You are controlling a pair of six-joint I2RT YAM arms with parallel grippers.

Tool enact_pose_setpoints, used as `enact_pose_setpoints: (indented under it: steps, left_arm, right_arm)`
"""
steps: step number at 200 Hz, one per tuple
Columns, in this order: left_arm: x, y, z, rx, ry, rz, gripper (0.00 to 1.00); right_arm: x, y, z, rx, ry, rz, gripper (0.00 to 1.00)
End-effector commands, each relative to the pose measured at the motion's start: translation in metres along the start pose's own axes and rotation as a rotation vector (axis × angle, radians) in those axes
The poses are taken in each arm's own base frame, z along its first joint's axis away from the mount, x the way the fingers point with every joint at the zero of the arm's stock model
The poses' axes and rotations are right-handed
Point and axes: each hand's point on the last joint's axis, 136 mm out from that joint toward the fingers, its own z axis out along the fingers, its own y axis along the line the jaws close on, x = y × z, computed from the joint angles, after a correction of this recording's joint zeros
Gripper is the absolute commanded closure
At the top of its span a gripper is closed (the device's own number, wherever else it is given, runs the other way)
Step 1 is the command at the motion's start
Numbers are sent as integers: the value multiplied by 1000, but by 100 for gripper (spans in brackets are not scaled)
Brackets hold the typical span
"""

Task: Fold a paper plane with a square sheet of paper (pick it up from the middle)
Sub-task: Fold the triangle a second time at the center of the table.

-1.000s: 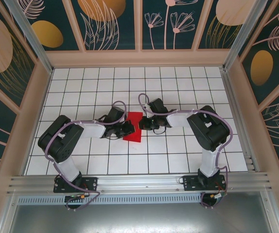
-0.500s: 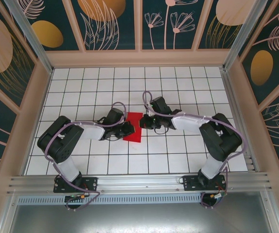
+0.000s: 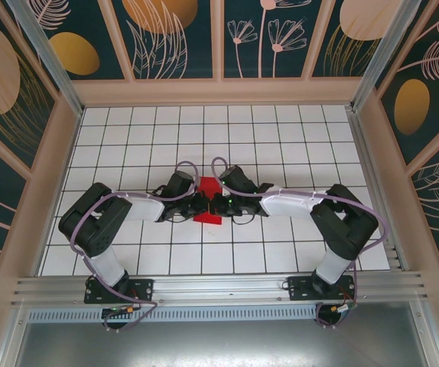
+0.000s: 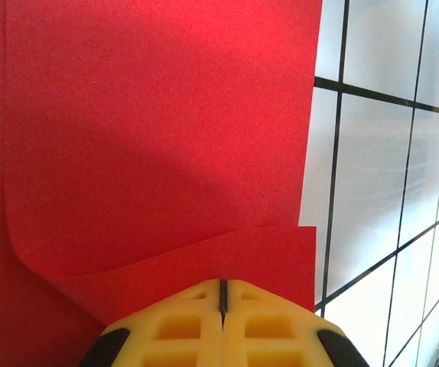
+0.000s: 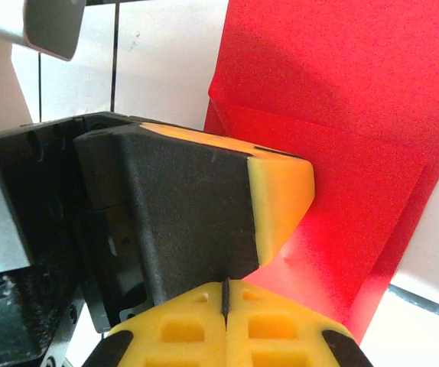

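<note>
Top external view: the white-tiled table [image 3: 128, 138] is seen across the middle of the frame, walled on three sides. The left arm [image 3: 120, 210] is stretched in from the lower left and the right arm [image 3: 311, 206] from the lower right, and their wrists are set almost together at the centre. The paper [image 3: 206, 184] is laid flat on the table at that same spot, partly covered by both wrists, with red shown above and below them.

In the left wrist view the paper is spread over the upper left and middle of the frame, and a folded flap [image 4: 227, 256] is laid across its lower part. The left gripper [image 4: 222, 306] is seen at the bottom centre, jaws pressed together with just a thin slit between them, at the flap's near edge. Whether any paper is pinched cannot be told.

In the right wrist view the right gripper [image 5: 225, 306] is seen at the bottom centre, jaws likewise closed together. A black-and-yellow finger [image 5: 281, 199] of the left gripper is placed just above it, over the lower left of the paper.
</note>
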Motion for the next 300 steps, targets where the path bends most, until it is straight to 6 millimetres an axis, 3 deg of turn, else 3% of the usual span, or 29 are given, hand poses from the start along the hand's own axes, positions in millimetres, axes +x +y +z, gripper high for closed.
enact_pose_setpoints:
  steps: [1,33,66,131,215,300]
  left_arm:
    - [39,72,0,-247,98,-85,100]
    - [39,71,-1,-242,97,-85,100]
    - [39,70,-1,-241,94,-86,100]
    - [39,69,-2,-235,94,-86,100]
    - [39,68,-3,-229,94,-89,100]
    - [42,75,-3,-252,95,-94,100]
  right_arm:
    - [21,-24,15,97,33,37,100]
    - [23,-27,6,87,-20,44,100]
    - [19,-16,-5,27,-75,30,100]
    - [12,-5,3,-9,-72,26,100]
    - [11,-14,22,30,-44,37,100]
    - [36,-39,20,94,18,62,100]
